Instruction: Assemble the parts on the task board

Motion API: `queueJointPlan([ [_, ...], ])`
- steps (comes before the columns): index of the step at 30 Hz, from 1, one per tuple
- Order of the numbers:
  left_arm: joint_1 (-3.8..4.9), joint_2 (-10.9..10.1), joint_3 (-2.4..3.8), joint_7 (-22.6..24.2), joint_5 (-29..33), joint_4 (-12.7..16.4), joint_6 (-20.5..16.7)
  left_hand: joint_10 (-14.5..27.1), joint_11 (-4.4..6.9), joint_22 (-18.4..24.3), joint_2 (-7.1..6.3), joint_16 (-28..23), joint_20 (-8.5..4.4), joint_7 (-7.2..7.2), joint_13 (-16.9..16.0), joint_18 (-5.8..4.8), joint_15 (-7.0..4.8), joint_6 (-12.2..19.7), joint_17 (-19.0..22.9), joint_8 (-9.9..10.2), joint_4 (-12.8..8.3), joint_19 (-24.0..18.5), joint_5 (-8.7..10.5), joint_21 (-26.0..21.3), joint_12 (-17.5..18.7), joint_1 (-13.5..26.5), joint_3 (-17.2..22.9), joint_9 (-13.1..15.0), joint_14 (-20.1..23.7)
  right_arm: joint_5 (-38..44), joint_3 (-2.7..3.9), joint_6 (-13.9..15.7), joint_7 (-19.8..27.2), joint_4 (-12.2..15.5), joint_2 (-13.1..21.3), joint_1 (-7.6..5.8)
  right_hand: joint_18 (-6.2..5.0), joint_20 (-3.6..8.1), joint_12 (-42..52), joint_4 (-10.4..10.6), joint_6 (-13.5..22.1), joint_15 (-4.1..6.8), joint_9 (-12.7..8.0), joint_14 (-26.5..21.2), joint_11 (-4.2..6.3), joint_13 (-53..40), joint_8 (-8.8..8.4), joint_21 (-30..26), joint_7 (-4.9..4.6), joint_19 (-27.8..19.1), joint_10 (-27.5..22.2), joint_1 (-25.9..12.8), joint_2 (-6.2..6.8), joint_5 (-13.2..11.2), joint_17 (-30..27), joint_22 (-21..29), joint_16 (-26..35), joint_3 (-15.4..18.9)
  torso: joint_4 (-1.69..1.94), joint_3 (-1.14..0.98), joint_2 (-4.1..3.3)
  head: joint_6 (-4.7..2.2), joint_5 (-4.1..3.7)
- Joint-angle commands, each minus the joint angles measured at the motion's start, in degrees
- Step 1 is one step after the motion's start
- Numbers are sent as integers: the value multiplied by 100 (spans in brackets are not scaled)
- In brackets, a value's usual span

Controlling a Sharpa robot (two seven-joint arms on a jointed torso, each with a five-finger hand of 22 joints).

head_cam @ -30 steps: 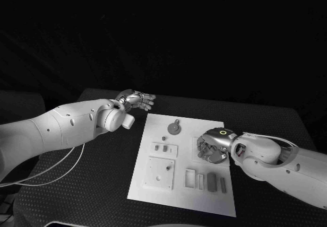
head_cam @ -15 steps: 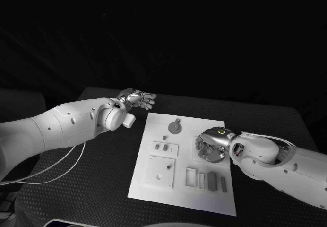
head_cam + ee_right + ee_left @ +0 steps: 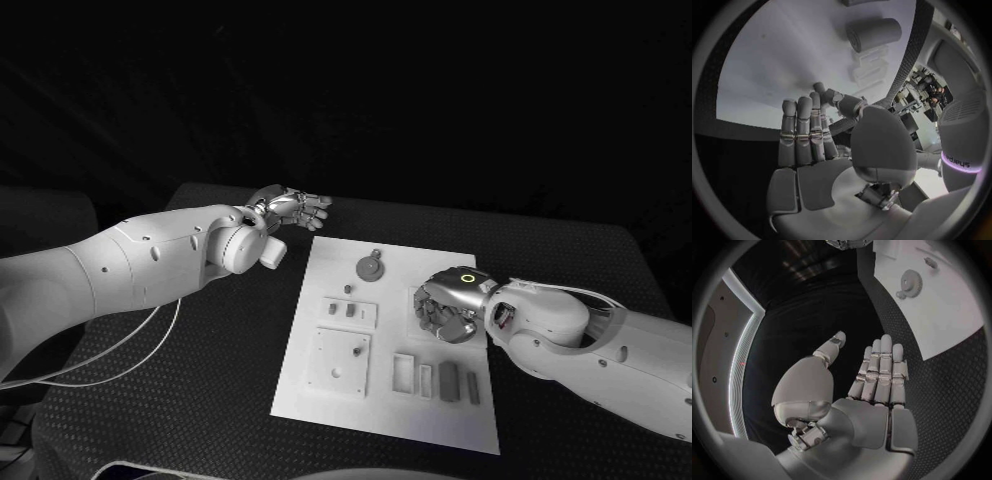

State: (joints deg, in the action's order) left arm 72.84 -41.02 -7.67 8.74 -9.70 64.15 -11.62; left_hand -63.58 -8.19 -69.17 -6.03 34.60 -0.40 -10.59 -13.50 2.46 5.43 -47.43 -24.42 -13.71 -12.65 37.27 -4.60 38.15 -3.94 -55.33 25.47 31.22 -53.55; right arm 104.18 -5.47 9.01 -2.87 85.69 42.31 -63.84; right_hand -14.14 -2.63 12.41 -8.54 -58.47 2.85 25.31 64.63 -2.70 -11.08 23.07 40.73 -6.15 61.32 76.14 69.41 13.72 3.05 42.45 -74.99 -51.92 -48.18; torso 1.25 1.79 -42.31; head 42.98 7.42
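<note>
I am hovering my right hand [image 3: 450, 303], fingers curled and pinching a small peg, over the board [image 3: 332, 395].

Left hand [image 3: 873, 390] flat, fingers straight and together, holding nothing, above black table [image 3: 836, 310]; task board [image 3: 942, 305] beyond, round gear-like part [image 3: 911, 282] on it.

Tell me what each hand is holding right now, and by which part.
Only a small peg is held, between the right thumb and fingertips. The left hand is flat and open off the task board. The right hand hovers over the board, fingers curled in a pinch.
</note>
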Motion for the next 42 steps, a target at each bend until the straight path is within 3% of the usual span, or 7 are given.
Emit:
queueJointPlan([
  [1, 8, 8, 5, 52, -15, 10, 77, -29, -6, -8, 58, -36, 4, 6, 6, 68, -9, -25, -5, -28, -14, 24, 11, -35, -4, -7, -12, -9, -35, 185, -8, 17, 5, 17, -11, 20, -86, 17, 31, -8, -92, 16, 61, 48, 23, -24, 64, 41, 25, 37, 54, 2, -94, -27, -5, -131, -33, -46, 1, -3, 1, 3, -3],
  [20, 8, 16, 5, 50, -15, 2, 82, -27, -7, -12, 63, -43, 2, 4, 11, 69, -11, -22, -19, -29, -12, 28, 10, -39, -2, -5, -12, -13, -41, -145, -2, 247, -70, 79, 68, 29, -86, 83, 76, -96, -167, 70, 134, 111, 67, -159, 84, 184, 60, 111, 124, -101, -127, -28, -67, -117, -108, -146, 0, -2, 1, 1, -17],
  [26, 8, 17, 5, 35, -15, -1, 86, -27, -7, -13, 64, -46, 2, 4, 12, 69, -11, -21, -24, -29, -12, 29, 9, -40, -2, -5, -12, -14, -43, -665, 122, 208, -49, 136, 149, 18, -86, 89, 78, -100, -171, 75, 143, 116, 71, -173, 85, 196, 62, 119, 127, -117, -128, -28, -74, -114, -116, -153, 1, 2, 4, -19, -30],
  [32, 8, 17, 5, 17, -15, -5, 92, -26, -8, -15, 65, -50, 1, 3, 14, 70, -12, -20, -29, -29, -12, 30, 8, -41, -2, -5, -12, -16, -44, -964, 145, 117, -53, 311, 310, -220, -86, 92, 77, -105, -169, 77, 148, 117, 71, -181, 83, 201, 62, 121, 125, -127, -129, -28, -79, -113, -119, -155, -1, 2, 4, -34, -31],
  [35, 8, 18, 5, 15, -15, -9, 84, -26, -8, -16, 65, -54, 2, 1, 15, 69, -11, -19, -33, -30, -9, 31, 8, -43, -2, 0, -14, -17, -44, -1230, 195, 5, -62, 463, 426, -352, -86, 93, 76, -107, -169, 77, 150, 117, 71, -184, 82, 203, 61, 121, 124, -131, -131, -28, -81, -112, -121, -157, 1, 2, 0, -42, -5],
  [38, 8, 22, 5, 17, -15, -16, 83, -26, -9, -17, 64, -56, 2, 1, 16, 69, -11, -18, -36, -30, -8, 31, 9, -44, -2, 3, -16, -18, -44, -1396, 257, -22, -58, 562, 452, -399, -86, 94, 75, -110, -168, 78, 151, 117, 71, -187, 81, 205, 61, 121, 123, -135, -135, -28, -83, -112, -123, -157, -3, 3, 2, -46, 3],
  [42, 9, 29, 5, 25, -15, -21, 67, -25, -9, -17, 63, -58, 2, 1, 17, 69, -11, -17, -39, -30, -7, 31, 9, -45, -2, 5, -16, -19, -44, -1473, 266, -59, -56, 645, 381, -402, -86, 96, 74, -116, -166, 79, 154, 116, 71, -192, 79, 208, 61, 121, 121, -141, -141, -28, -86, -111, -125, -159, -12, 5, 5, -56, 12],
])
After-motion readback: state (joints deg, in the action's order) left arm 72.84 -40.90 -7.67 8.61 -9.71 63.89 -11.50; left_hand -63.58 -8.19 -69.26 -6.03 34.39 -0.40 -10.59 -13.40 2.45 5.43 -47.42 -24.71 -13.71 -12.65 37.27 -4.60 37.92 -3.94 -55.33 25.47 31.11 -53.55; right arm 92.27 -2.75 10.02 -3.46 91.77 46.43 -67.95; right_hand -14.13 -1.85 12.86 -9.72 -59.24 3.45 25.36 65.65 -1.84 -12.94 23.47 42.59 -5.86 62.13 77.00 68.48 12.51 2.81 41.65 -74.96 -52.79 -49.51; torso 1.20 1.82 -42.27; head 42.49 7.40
